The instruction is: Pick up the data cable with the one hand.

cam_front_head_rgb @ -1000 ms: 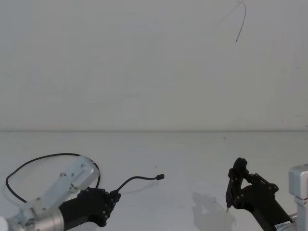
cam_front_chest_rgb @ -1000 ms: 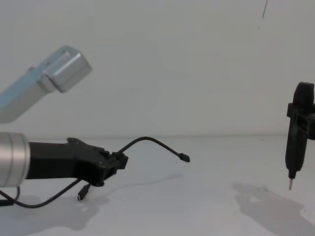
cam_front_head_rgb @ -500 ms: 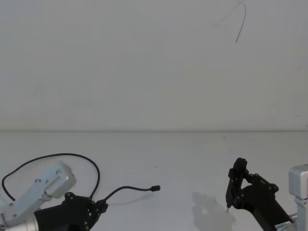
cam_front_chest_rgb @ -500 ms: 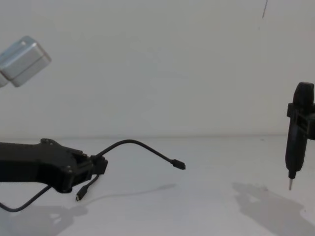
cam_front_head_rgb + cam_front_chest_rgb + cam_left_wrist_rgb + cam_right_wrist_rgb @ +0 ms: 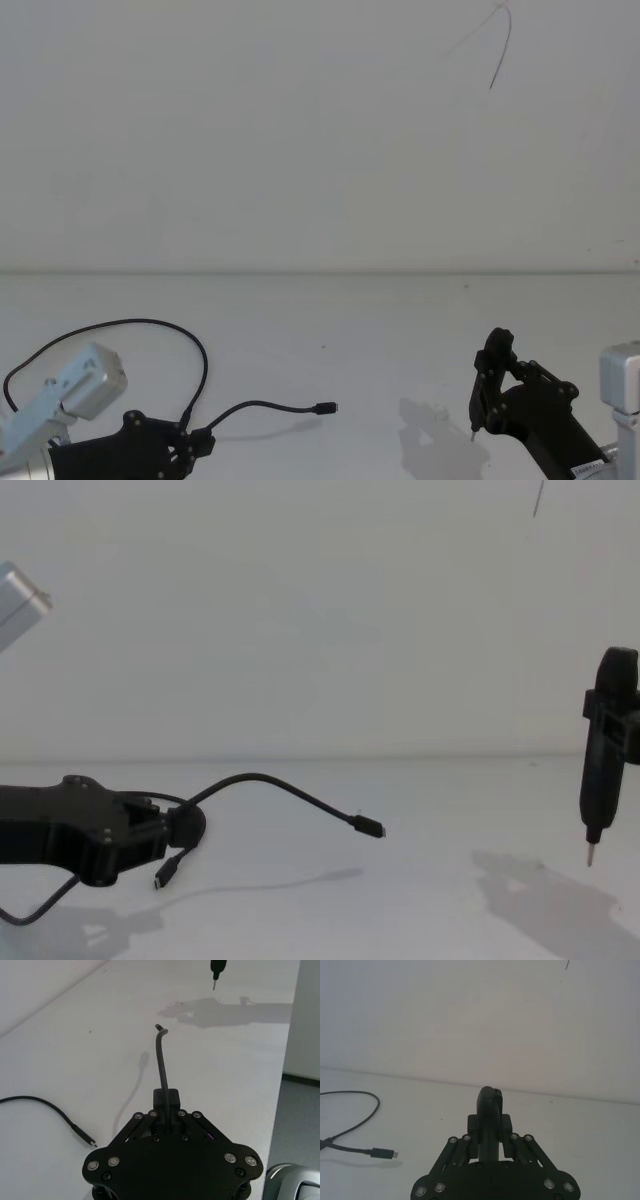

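Left gripper (image 5: 188, 826), black angular two-jaw type, sits low at the table's near-left. Jaws are closed on the thin flexible black data cable (image 5: 290, 788), pinched partway along its length. From the grip one end arcs forward and right. Its small black metal-tipped plug (image 5: 367, 827) is in the air over the white tabletop (image 5: 380, 320), with its shadow beneath. The second plug (image 5: 166, 873) is just below the gripper; contact with the table cannot be told. The remainder loops back left.

Right gripper (image 5: 487, 390) is well apart at near-right, clamped on a rigid black pen-shaped tool (image 5: 600, 770), tip down and clear of the surface. Bare tabletop lies between the grippers, and its far edge meets a white wall (image 5: 320, 130).
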